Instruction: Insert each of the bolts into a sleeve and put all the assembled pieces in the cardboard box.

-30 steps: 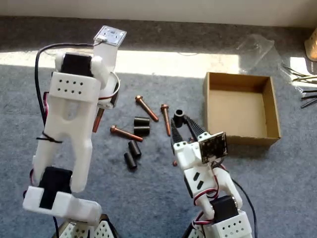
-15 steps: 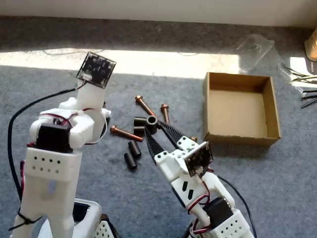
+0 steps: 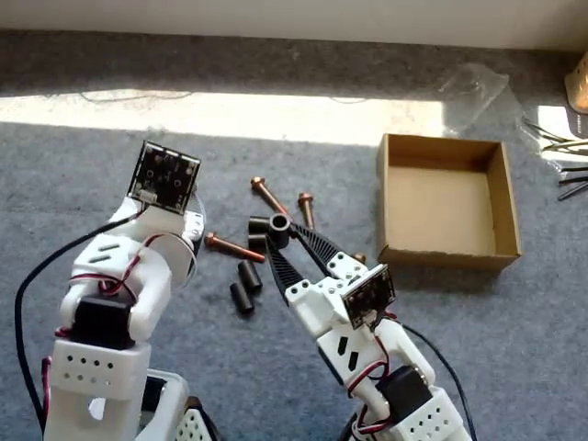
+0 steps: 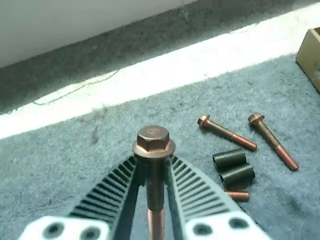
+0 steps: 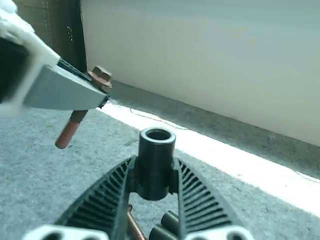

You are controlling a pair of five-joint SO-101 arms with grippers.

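The left claw [image 4: 154, 167] is clenched on a copper bolt [image 4: 153, 142], its head poking past the tips. The right claw [image 5: 155, 172] grips a black sleeve [image 5: 156, 150]. More bolts [image 3: 268, 196] and sleeves [image 3: 249, 276] lie on the grey carpet [image 3: 514, 322] near the cardboard box [image 3: 501, 197].

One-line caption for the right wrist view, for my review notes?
Right gripper shut on a black sleeve, with the left gripper holding a copper bolt just beyond, above grey carpet.

Five bolts [image 3: 268, 196], five sleeves [image 3: 249, 276], one cardboard box [image 3: 448, 254]
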